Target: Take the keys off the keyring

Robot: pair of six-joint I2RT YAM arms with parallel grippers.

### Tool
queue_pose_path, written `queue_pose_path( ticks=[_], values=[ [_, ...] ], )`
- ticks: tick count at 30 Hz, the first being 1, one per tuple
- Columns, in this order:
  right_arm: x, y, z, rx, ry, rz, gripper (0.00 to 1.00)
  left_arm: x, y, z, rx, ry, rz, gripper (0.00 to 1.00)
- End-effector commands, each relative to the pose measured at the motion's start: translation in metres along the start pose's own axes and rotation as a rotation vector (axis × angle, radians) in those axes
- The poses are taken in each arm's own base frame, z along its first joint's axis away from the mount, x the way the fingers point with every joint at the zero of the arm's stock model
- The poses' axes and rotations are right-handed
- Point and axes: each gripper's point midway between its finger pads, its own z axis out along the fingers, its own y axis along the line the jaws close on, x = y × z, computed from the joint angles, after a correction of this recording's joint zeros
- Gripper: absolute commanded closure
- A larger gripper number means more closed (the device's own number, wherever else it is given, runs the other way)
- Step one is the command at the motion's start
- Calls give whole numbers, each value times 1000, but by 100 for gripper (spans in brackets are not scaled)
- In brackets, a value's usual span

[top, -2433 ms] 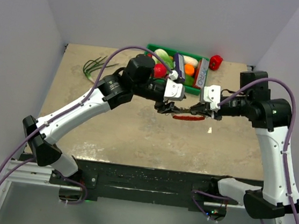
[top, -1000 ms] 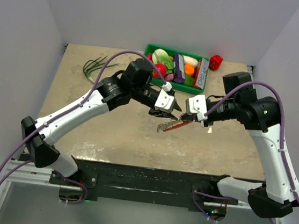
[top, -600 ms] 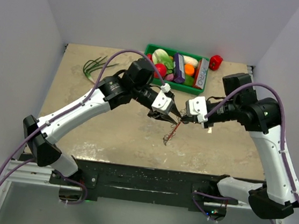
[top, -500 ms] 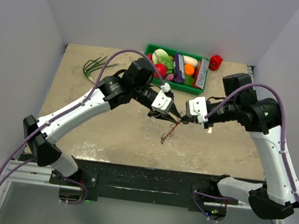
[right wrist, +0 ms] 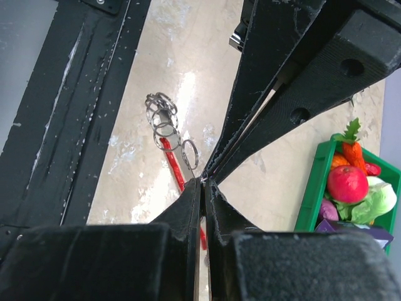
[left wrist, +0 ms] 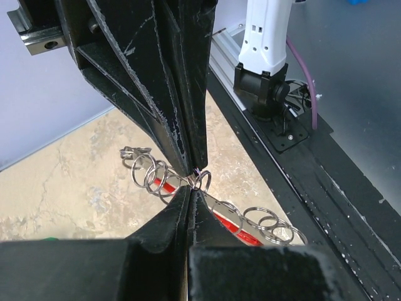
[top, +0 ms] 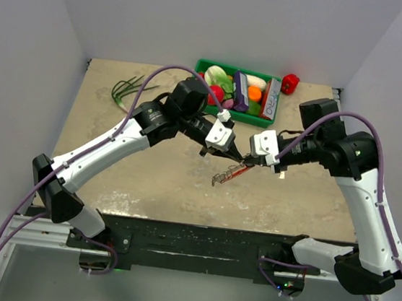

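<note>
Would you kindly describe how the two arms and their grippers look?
The left arm and right arm have white shells, black joints and a purple cable each. The left gripper and right gripper carry a white block and black, scuffed, tapering fingers.

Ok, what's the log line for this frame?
stage: two-arm pinch | left fingers: shut on keyring | right fingers: shut on keyring | keyring: held above table, red tag dangling

A green tray (top: pixel 239 68) of toy vegetables stands at the surface's (top: pixel 161 182) far edge, with a red pepper (top: pixel 290 83), perhaps, just beside it and green stalks (top: pixel 128 89) well apart.
</note>
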Motion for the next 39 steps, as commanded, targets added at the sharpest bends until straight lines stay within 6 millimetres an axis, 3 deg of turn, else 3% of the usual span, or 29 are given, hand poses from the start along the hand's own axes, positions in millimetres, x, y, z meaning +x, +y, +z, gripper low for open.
queue_pose_path(
  ticks=[1, 6, 14, 25, 30, 39],
  values=[
    [-3, 9, -4, -12, -3, 6, 100, -22, 4, -4, -6, -45, 37, 100],
    [-10, 2, -8, 45, -22, 12, 100, -24, 2, -7, -20, -40, 48, 100],
    [8, -14, -6, 158, -36, 150, 100, -22, 2, -13, -62, -19, 59, 100],
    [1, -36, 0, 188, -174, 319, 100, -16, 4, -12, -134, 33, 73, 100],
    [-2, -40, 0, 199, -206, 348, 100, -16, 4, -9, -142, 45, 80, 100],
    [13, -36, -5, 257, -193, 385, 100, -21, 4, -13, -159, 39, 86, 100]
  ],
)
